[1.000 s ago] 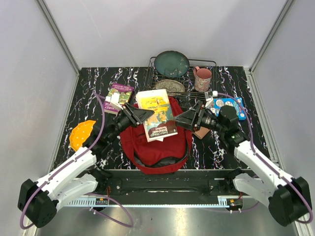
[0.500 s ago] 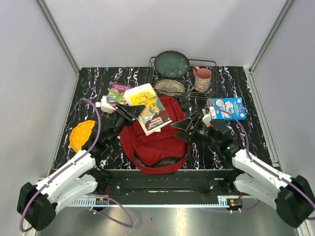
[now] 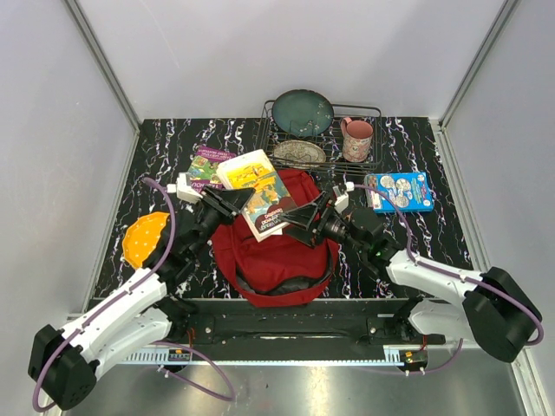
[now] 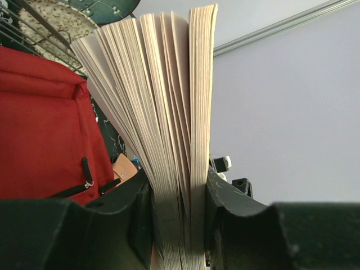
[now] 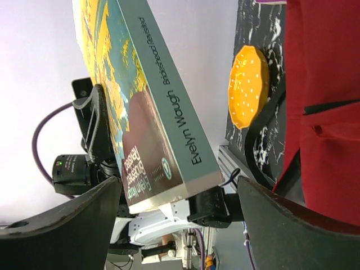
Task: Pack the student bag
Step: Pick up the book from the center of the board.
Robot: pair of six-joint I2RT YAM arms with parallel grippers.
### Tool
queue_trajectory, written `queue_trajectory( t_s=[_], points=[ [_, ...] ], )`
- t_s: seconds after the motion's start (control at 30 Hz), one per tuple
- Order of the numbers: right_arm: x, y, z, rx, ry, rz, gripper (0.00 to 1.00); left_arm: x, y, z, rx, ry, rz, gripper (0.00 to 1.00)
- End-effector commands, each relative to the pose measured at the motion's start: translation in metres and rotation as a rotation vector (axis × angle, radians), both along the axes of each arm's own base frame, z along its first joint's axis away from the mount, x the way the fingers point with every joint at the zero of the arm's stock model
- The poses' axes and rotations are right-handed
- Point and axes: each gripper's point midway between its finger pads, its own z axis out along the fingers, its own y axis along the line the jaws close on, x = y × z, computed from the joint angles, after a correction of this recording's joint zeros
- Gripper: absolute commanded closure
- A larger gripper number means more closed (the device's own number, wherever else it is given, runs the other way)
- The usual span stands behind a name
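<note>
The student bag [image 3: 277,256] is a red backpack lying flat at the table's front centre; it also shows in the left wrist view [image 4: 39,129] and in the right wrist view [image 5: 326,112]. My left gripper [image 3: 234,204] is shut on a yellow-and-teal paperback book [image 3: 262,198] and holds it tilted above the bag's upper left part. In the left wrist view [image 4: 177,194] both jaws pinch its fanned pages [image 4: 163,84]. My right gripper [image 3: 301,217] is open and empty over the bag, facing the book's spine [image 5: 169,107], with its wide jaws on either side of the book's lower corner without touching it.
A purple book [image 3: 208,165] lies at the back left and an orange dish [image 3: 145,237] at the left. A wire rack [image 3: 368,111] at the back holds a teal plate [image 3: 302,111] and a patterned plate [image 3: 299,152], with a pink mug [image 3: 356,139]. A blue packet [image 3: 401,191] lies right.
My left gripper has drawn the book slightly to the left, still over the bag. My right gripper has swung left from the bag's right side to over the bag, close to the book.
</note>
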Motion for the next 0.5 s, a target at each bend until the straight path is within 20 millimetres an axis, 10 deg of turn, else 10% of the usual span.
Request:
queue_trajectory(
  t_s=[0.0,0.47],
  points=[
    [0.005,0.007,0.044,0.093,-0.133,-0.001,0.12,-0.01,0.008,0.062,-0.141,-0.162,0.005,1.0],
    [-0.003,0.025,0.065,0.171,-0.232,0.123,0.58,-0.017,-0.002,0.057,-0.212,-0.142,-0.065,1.0]
  ],
)
